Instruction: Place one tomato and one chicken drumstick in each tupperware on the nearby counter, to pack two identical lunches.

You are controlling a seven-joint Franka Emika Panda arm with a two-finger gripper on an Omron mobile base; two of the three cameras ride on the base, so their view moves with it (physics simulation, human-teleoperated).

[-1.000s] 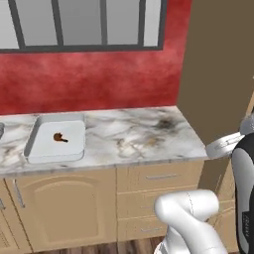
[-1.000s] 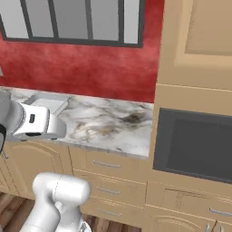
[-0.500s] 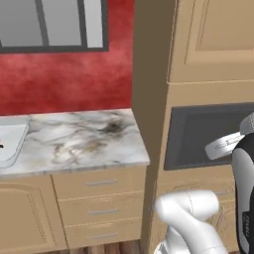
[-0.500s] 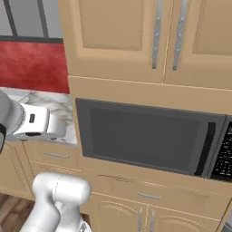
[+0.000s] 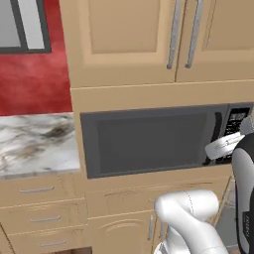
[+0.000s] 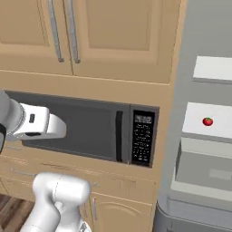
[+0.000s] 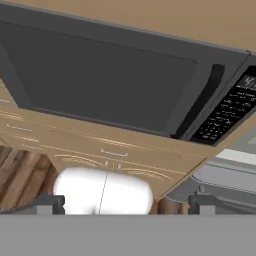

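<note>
The tool (image 7: 125, 202) is open and empty; reaching for the tomato (image 6: 207, 121) could clip the fridge shelf (image 6: 213, 132).

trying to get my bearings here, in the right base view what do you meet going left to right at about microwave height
Robot arm → microwave door → dark door handle → keypad panel → tan cabinet side → grey open fridge with white shelves → red tomato.
</note>
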